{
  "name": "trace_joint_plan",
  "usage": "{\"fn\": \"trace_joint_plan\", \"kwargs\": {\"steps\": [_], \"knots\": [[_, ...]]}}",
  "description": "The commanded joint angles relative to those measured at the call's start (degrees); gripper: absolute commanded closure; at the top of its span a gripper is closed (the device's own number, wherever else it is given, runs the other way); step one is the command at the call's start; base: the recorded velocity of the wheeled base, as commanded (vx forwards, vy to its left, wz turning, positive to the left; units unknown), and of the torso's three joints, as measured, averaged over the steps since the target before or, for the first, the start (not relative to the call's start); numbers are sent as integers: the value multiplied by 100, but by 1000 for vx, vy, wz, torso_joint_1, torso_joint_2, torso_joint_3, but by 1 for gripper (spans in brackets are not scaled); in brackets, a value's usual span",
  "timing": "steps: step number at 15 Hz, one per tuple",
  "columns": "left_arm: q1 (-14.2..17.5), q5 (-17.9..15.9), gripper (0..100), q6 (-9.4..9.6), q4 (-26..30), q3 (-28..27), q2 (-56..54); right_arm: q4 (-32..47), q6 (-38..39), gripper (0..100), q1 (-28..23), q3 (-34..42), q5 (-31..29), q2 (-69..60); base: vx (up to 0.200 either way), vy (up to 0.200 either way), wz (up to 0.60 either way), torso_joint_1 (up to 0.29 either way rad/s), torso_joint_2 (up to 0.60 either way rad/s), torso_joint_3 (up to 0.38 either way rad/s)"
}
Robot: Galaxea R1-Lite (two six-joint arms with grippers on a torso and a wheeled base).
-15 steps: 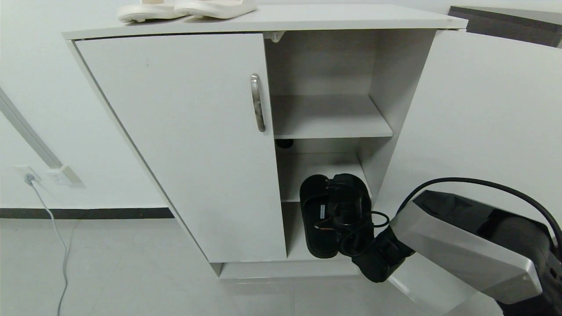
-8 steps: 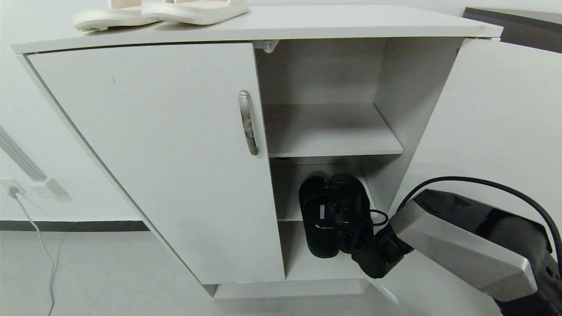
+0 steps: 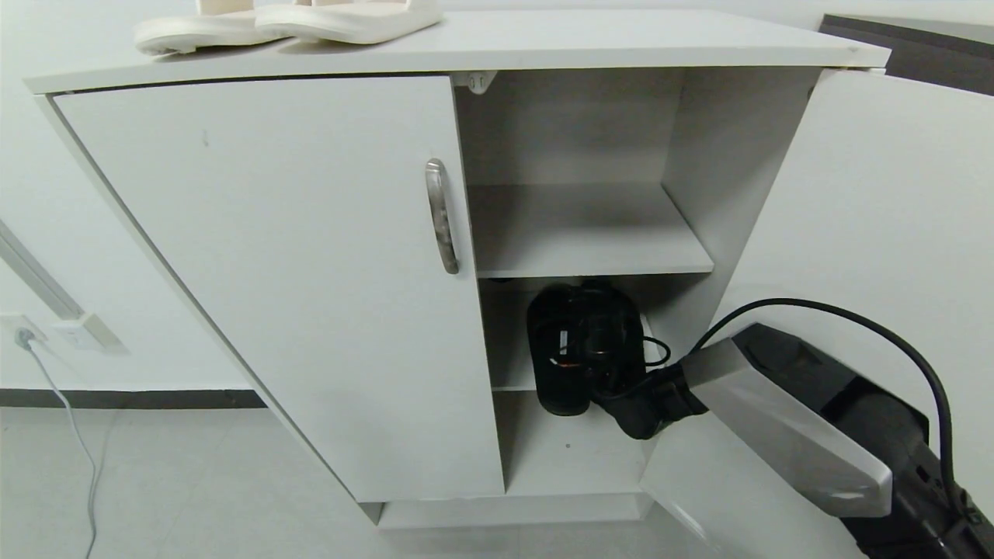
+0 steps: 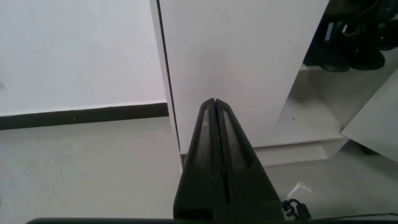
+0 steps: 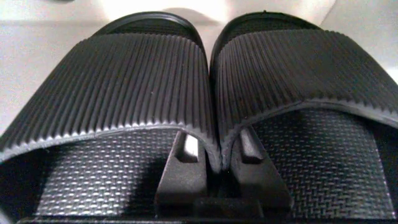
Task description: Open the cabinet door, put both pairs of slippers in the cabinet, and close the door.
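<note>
The right gripper (image 5: pixel 217 165) pinches both black ribbed rubber slippers (image 3: pixel 576 345) together; their toes, ahead of it, may catch the white shelf board (image 3: pixel 594 271) above.

I'd call this a plain indoor room, maybe a home hallway or a bare office corner; I can't tell which. A white shelved cabinet (image 3: pixel 272 272) stands against a white wall (image 3: pixel 46 178), and my right tool (image 3: pixel 621 384) sits inside its open half, pinching black slippers (image 3: pixel 582 341). Cream slippers (image 3: pixel 287 23) lie on the cabinet top, well above the tool. Far to the tool's left are a dark skirting strip (image 3: pixel 132 398), a wall socket (image 3: pixel 22 335) with a grey cable (image 3: pixel 95 481), and a slanted cable duct (image 3: pixel 35 273). Below is a pale glossy floor (image 3: pixel 194 497).
</note>
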Motion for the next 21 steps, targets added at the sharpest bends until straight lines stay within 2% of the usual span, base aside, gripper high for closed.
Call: {"fn": "trace_joint_plan", "kwargs": {"steps": [1,7,20,21], "knots": [[-4,-2,100,0,1,1,9,171,2,100,-99,-501,-4,269,0,0,0,0,0,0],[5,-2,100,-9,-8,1,9,558,-7,100,-196,-1327,-13,621,0,0,0,0,0,0],[-4,7,100,-44,1,1,9,786,-7,100,-266,-1730,-4,920,0,0,0,0,0,0],[5,7,100,-44,1,1,9,786,-7,0,-266,-1714,-13,920,0,0,0,0,0,0]]}}
